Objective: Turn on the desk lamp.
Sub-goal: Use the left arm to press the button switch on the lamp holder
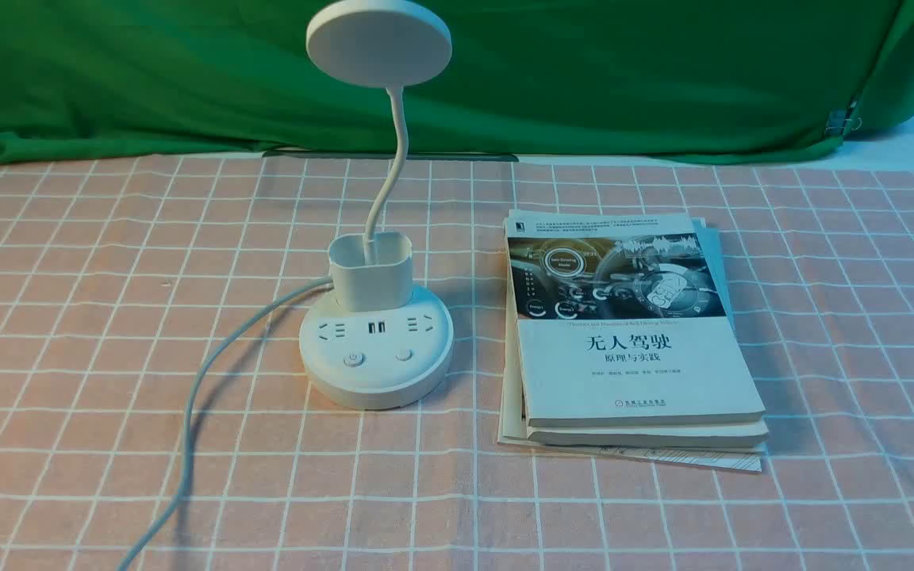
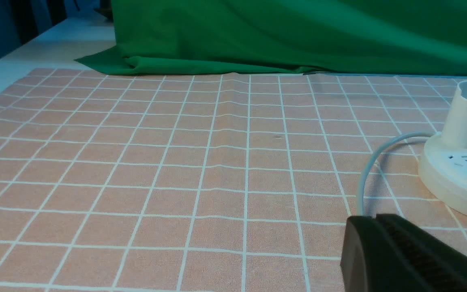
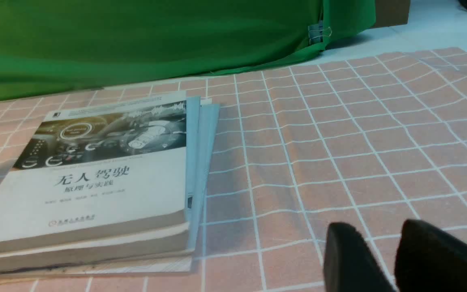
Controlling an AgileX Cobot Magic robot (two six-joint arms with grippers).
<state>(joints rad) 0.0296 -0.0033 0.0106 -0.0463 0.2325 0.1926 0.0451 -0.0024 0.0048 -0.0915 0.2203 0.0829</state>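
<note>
On the counter (image 1: 584, 515), just left of the middle, stands upright with its head (image 1: 379, 44) unlit: see the lamp (image 1: 378, 388), base towards the near side and two buttons, left button (image 1: 354, 359) and right button (image 1: 405, 354), on top. To the right, well apart, see the books (image 1: 639, 373). Count the left claw (image 2: 376, 217) as drawn together at the tips, with nothing between; count the right claw (image 3: 378, 225) as parted by a modest gap, likewise empty. Looks like the very start, with the press yet to make. Could easily miss through a slanted descent, landing on bare plastic or on the wrong button; cannot tell for sure from here which works the light. Could skid or tip the base if pushing sideways rather than straight down. Could also snag the cord (image 1: 190, 404), looping off to the near left, or knock the bendy neck (image 1: 400, 159) by reaching too far in.
</note>
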